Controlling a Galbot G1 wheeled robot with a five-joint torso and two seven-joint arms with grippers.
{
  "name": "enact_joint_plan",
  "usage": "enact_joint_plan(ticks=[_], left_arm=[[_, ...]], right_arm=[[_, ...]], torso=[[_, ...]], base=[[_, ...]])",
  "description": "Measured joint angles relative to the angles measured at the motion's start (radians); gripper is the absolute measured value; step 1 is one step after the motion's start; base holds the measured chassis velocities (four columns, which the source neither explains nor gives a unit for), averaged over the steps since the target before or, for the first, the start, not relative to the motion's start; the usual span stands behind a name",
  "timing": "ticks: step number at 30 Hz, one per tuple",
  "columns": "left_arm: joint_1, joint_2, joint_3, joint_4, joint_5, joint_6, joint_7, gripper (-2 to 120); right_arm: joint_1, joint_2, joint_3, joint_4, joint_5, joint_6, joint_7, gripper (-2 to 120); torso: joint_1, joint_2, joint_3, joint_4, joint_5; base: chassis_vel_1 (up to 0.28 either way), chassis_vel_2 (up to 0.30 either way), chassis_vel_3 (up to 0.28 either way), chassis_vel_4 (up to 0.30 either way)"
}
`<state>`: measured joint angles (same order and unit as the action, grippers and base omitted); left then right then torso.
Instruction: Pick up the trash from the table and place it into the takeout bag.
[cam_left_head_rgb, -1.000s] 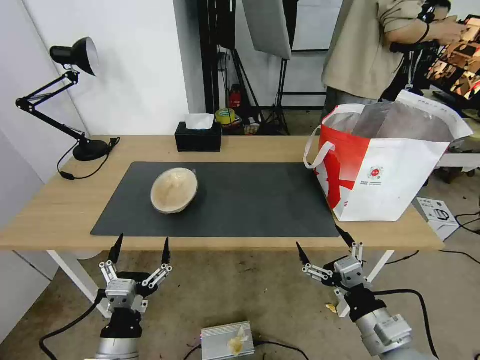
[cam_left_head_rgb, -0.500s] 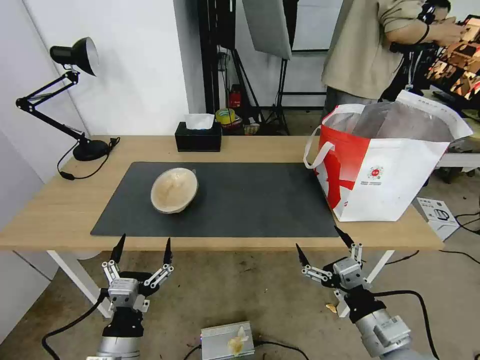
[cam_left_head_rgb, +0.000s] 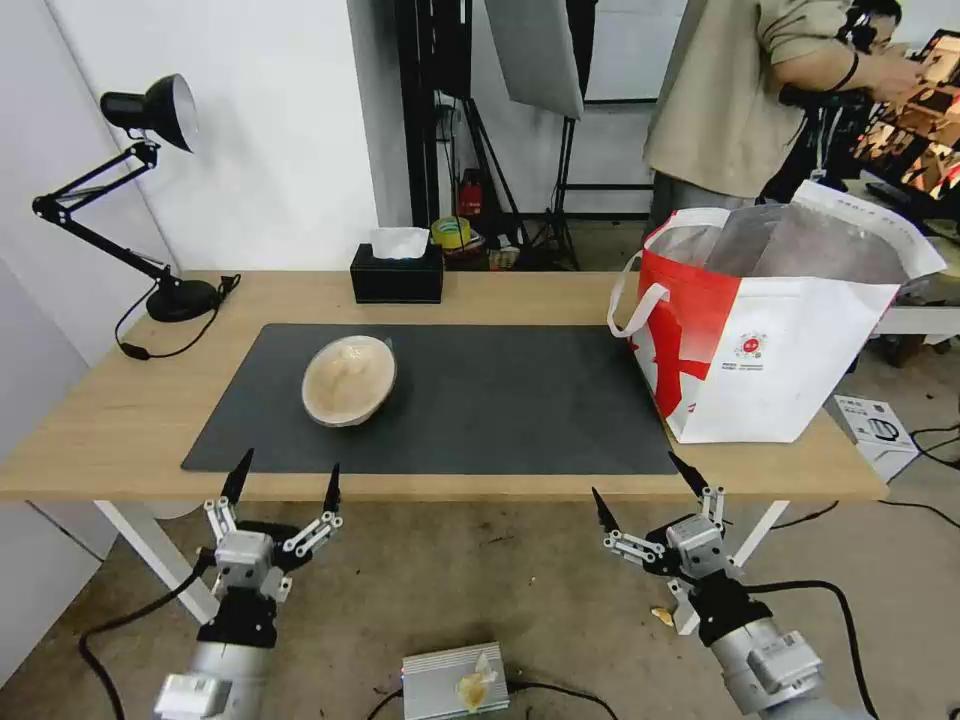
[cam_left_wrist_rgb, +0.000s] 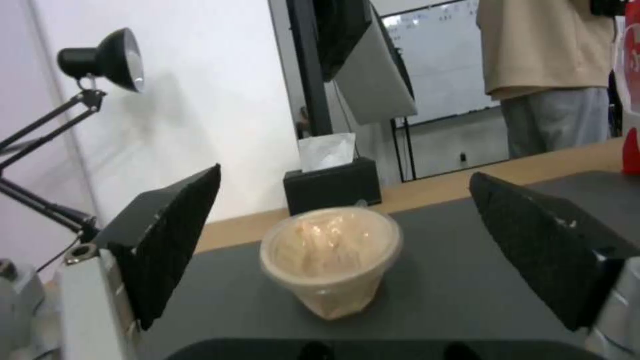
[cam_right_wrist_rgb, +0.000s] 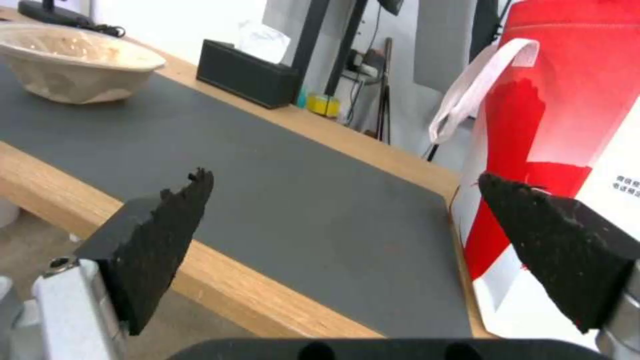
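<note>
End effectors L (cam_left_head_rgb: 286, 478), R (cam_left_head_rgb: 643, 480): spread, above table (cam_left_head_rgb: 90, 420) height, at near edge.

I see a plain white wall (cam_left_head_rgb: 260, 130) behind a black articulated desk lamp (cam_left_head_rgb: 150, 110), bare concrete floor (cam_left_head_rgb: 480, 580) below.

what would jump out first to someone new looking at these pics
The big white-and-red bag standing open on the table's right end, then the lone beige bowl on the dark mat. Both the left gripper and right gripper are open at the near edge, above table height.
</note>
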<state>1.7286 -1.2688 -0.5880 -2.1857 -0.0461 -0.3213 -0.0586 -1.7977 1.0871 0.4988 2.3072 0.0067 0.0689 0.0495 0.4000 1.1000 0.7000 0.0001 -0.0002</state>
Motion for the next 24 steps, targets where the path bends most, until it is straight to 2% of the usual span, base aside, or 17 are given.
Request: enact_joint_plan(ticks=[3,6,7,10,11,15,24], left_arm=[[-0.033,0.034,0.005,0.013,-0.01,0.014,-0.014,100],[-0.098,0.108,0.01,0.04,-0.041,0.033,-0.022,100],[-0.098,0.108,0.01,0.04,-0.041,0.033,-0.022,100],[-0.164,0.173,0.024,0.079,-0.079,0.05,-0.04,100],[-0.164,0.173,0.024,0.079,-0.079,0.05,-0.04,100],[-0.248,0.247,0.063,0.13,-0.123,0.054,-0.059,100],[-0.354,0.34,0.148,0.202,-0.135,0.056,-0.057,100]], right_arm=[[0.0,0.0,0.0,0.0,0.0,0.0,0.0,100],[0.0,0.0,0.0,0.0,0.0,0.0,0.0,100],[0.0,0.0,0.0,0.0,0.0,0.0,0.0,100],[0.0,0.0,0.0,0.0,0.001,0.0,0.001,100],[0.0,0.0,0.0,0.0,0.001,0.0,0.001,100],[0.0,0.0,0.0,0.0,0.001,0.0,0.001,100],[0.0,0.0,0.0,0.0,0.001,0.0,0.001,100]], torso=[[0.0,0.0,0.0,-0.0002,0.0001],[0.0,0.0,0.0,-0.0002,0.0],[0.0,0.0,0.0,-0.0002,0.0],[0.0,0.0,0.0,0.0,0.0],[0.0,0.0,0.0,0.0,0.0],[0.0,0.0,0.0,-0.0002,0.0001],[0.0,0.0,0.0,-0.0001,0.0002]], base=[[0.0,0.0,0.0,0.0],[0.0,0.0,0.0,0.0],[0.0,0.0,0.0,0.0],[0.0,0.0,0.0,0.0],[0.0,0.0,0.0,0.0],[0.0,0.0,0.0,0.0],[0.0,0.0,0.0,0.0]])
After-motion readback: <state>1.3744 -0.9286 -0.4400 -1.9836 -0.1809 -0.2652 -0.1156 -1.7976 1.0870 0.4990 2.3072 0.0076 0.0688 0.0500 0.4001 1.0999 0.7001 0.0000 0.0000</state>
